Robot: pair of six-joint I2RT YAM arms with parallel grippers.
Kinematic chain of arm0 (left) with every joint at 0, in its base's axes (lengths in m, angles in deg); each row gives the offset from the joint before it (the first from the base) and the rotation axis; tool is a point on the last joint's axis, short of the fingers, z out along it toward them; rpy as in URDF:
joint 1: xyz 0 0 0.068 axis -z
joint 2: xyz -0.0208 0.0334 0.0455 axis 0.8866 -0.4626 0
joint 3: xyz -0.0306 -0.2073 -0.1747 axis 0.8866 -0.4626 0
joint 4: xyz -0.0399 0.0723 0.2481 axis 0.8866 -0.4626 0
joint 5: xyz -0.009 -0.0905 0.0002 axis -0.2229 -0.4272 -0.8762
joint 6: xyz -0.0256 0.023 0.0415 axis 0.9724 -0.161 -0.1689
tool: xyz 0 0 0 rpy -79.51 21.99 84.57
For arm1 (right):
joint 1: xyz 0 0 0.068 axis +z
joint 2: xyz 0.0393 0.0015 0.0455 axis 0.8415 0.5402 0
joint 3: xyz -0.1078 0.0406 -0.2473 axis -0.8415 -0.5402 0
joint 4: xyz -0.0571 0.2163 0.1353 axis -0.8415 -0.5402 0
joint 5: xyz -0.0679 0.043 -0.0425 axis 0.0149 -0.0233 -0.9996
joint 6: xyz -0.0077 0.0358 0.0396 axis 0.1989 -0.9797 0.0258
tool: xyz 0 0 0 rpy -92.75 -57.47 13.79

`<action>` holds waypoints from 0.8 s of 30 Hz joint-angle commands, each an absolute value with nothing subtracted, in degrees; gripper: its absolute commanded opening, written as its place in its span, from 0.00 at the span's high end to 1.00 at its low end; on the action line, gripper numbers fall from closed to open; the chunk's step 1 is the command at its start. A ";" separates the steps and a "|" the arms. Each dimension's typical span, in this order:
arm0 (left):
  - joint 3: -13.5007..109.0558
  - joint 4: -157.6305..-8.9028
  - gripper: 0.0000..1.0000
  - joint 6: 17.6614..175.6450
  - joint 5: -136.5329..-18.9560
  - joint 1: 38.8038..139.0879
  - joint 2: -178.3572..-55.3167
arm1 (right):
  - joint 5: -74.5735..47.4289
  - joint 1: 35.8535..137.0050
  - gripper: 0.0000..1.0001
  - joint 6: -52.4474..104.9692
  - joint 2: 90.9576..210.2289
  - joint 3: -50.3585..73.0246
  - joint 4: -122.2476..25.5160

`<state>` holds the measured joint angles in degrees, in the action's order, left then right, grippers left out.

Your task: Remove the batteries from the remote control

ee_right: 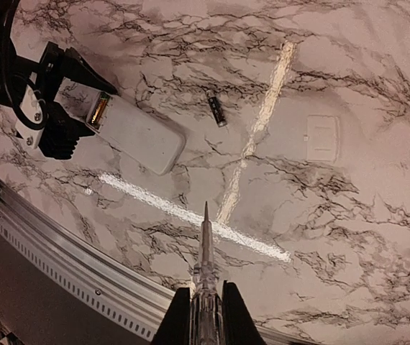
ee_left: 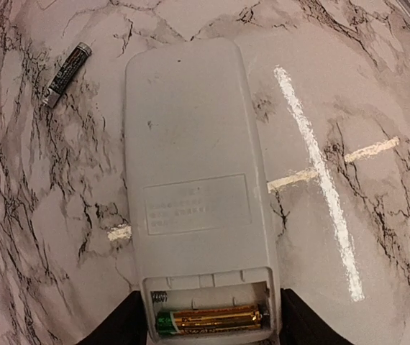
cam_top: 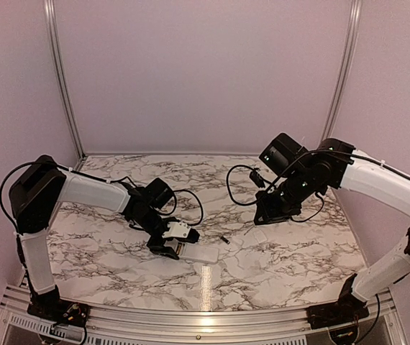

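The white remote control [ee_left: 190,158] lies back-up on the marble table, its battery recess open at the near end. One gold and green battery [ee_left: 212,318] sits in the recess's lower slot, and the slot above it is bare. A second, dark battery [ee_left: 68,72] lies loose on the table to the right of the remote. My left gripper [ee_left: 212,327] straddles the recess end, and its black fingers [ee_left: 122,325] stand at both sides of the remote. My right gripper [ee_right: 206,291] hovers apart, shut on a clear pointed tool [ee_right: 206,237].
A small flat white cover plate [ee_right: 322,136] lies on the table right of the loose battery [ee_right: 217,111]. The aluminium table rail [ee_right: 83,266] runs along the near edge. In the top view the right arm [cam_top: 298,180] hangs over the table's right half.
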<state>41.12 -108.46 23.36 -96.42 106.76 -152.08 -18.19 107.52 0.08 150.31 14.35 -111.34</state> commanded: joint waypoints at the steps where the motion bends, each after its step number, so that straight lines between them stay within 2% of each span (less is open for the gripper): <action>1: 42.52 -113.80 0.40 25.51 -96.57 106.64 -155.90 | -17.46 107.14 1.00 0.72 151.16 17.10 -111.29; 3: 41.65 -112.80 0.44 25.96 -96.62 106.64 -155.48 | -17.28 107.09 1.00 0.57 151.16 16.96 -110.92; 10: 39.05 -107.53 0.51 32.70 -96.66 106.61 -152.20 | -16.49 107.14 1.00 0.38 151.47 17.12 -109.20; 24: 28.01 -83.10 0.52 58.80 -100.89 106.85 -138.09 | -4.61 107.14 1.00 -2.86 154.86 13.38 -91.25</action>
<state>29.76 -93.34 50.05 -99.29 106.63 -142.03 -8.79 107.52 -1.49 152.30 14.00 -98.01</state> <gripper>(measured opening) 0.594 0.108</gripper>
